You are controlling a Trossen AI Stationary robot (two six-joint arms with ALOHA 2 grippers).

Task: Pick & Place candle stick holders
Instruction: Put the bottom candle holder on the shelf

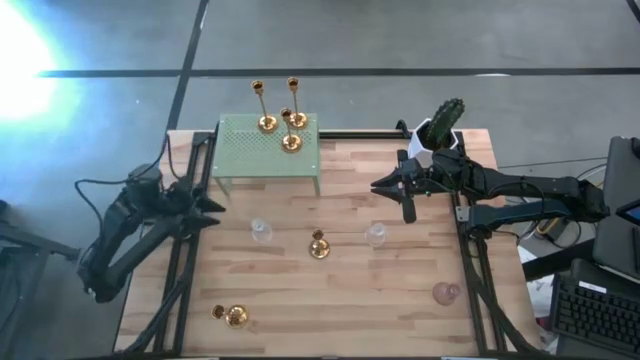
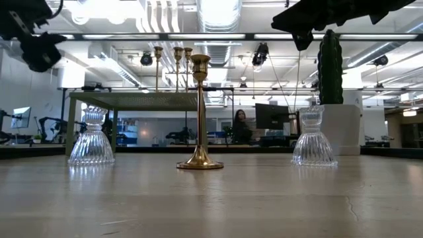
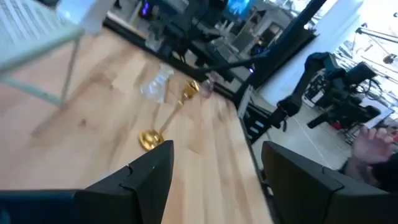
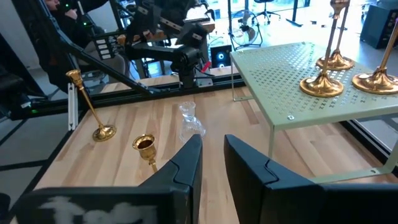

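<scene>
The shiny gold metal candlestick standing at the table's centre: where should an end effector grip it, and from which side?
Probably the thin stem of the gold candlestick, fingers closing level across it from the side: it stands upright, and the round base is wide and flat.
</scene>
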